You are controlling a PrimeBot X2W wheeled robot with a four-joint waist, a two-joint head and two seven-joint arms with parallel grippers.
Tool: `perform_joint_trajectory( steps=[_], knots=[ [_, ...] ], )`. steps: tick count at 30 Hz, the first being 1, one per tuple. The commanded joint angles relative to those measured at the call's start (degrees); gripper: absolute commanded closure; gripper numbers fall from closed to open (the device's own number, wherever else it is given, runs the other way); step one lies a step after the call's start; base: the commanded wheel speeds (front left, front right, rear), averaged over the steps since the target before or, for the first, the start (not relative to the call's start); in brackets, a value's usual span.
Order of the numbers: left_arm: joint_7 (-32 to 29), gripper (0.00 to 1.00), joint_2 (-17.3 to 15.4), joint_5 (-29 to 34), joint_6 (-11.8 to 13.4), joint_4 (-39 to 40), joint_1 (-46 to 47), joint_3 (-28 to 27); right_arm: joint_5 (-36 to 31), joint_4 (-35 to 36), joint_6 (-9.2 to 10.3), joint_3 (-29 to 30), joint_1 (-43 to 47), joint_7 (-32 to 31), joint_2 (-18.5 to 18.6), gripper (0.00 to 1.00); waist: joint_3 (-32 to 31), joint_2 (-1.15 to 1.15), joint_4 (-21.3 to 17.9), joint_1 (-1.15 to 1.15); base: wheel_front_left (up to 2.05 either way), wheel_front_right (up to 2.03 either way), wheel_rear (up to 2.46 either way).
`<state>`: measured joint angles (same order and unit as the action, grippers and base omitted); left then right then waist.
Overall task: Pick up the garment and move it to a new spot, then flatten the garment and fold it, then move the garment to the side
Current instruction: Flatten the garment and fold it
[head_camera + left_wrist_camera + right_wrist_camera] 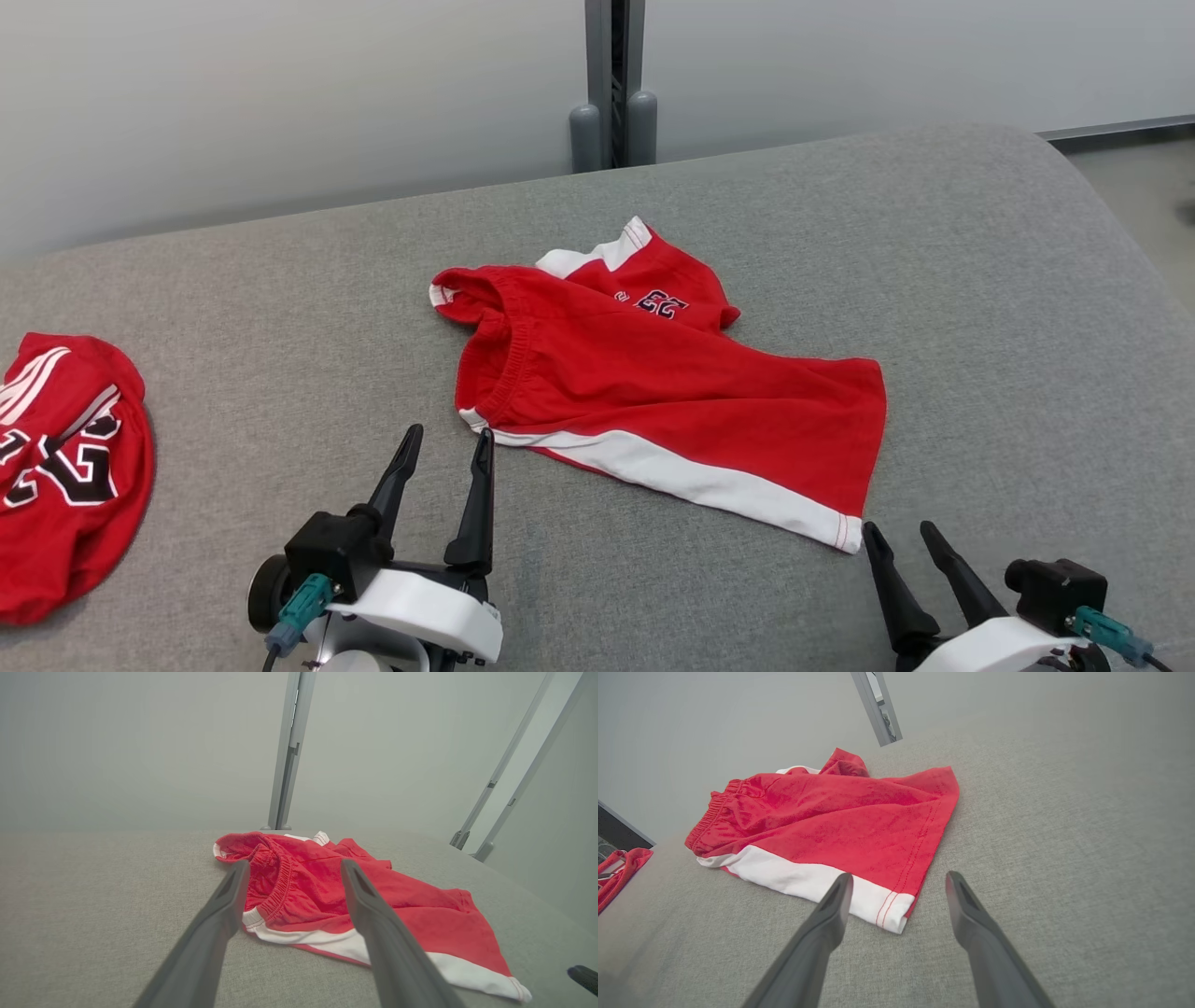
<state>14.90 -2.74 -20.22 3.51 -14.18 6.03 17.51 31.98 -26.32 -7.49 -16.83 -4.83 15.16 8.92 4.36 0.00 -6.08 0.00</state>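
Observation:
The garment [653, 383] is a pair of red shorts with white side stripes and an elastic waistband, lying loosely folded in the middle of the grey table [280, 308]. My left gripper [448, 443] stands open just short of the waistband's near corner, touching nothing. In the left wrist view the garment [327, 891] lies right beyond my open left gripper [292, 868]. My right gripper [901, 532] is open beside the white hem corner at the near right. In the right wrist view that hem corner of the garment [840, 826] lies between and just ahead of my right gripper [899, 879].
A second red garment with white stripes and black numbers [65, 467] lies bunched at the table's left edge. A grey metal post [614, 84] rises behind the table against a pale wall. The table's rounded far right corner drops to the floor [1139, 187].

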Motion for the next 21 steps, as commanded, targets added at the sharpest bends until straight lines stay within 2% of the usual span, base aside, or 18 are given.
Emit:
perform_joint_trajectory(
  steps=[1, 9, 21],
  knots=[
    [0.19, 0.00, -0.26, -0.11, -0.44, 0.37, -0.21, -0.11, 0.82, -0.53, -0.01, -0.69, -0.70, 0.13, 0.03, 0.00, 0.39, 0.00, 0.59, 0.00, 0.00, 0.00, 0.00],
    [0.19, 0.00, -0.27, 0.84, -0.77, 0.02, 0.16, 0.24, 6.09, -5.25, -0.01, -3.93, -2.42, 0.14, 0.14, 0.00, 1.22, 0.00, 2.79, 0.00, 0.00, 0.00, 0.00],
    [0.19, 0.00, -0.26, 1.60, -0.57, 0.14, 1.05, 0.34, 8.89, -7.56, -0.01, -6.23, -5.32, 0.14, 0.77, 0.00, 2.99, 0.00, 4.37, 0.00, 0.00, 0.00, 0.00]
  ],
)
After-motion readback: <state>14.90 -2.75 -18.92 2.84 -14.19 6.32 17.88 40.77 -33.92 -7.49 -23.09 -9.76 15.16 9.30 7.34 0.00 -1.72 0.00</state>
